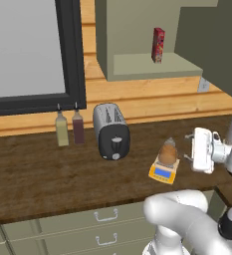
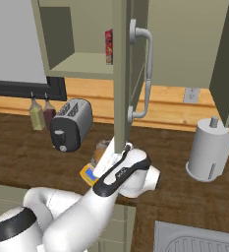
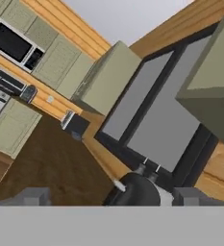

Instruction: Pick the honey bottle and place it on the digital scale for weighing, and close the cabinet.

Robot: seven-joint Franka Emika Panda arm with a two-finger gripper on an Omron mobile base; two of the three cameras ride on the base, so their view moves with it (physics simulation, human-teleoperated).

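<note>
**Honey on the scale, cabinet door left to shut**

The cabinet (image 1: 137, 45) is the biggest thing here: olive-green, hanging above the tabletop (image 1: 38, 174), its inside shelf bare to the room with a tall red box (image 1: 158, 45) on it. In the right base view its door (image 2: 120, 74) stands swung out edge-on, the long silver bar handle (image 2: 146, 74) facing right, directly above the arm. Below, the silver-black toaster (image 1: 111, 131) sits mid-tabletop, and two slim bottles (image 1: 69, 128) stand against the wall under the dark window frame.

The honey bottle (image 1: 168, 152) stands upright on the digital scale (image 1: 164, 170), so that half looks done. The tool (image 1: 191, 147) sits just right of the bottle, apart from it and holding nothing; its fingers are spread apart.

The step in hand, I judge, is the door. To do it well, lift clear of the bottle first so it is not knocked off the scale, then push the door's flat outer face, near the handle side, in a steady arc until it meets the frame.

The left base view shows bottle and scale plainly; the right base view hides most of them behind arm and door but adds a paper-towel roll (image 2: 209, 150). The hand view looks away at the toaster (image 3: 137, 190) and window.
</note>
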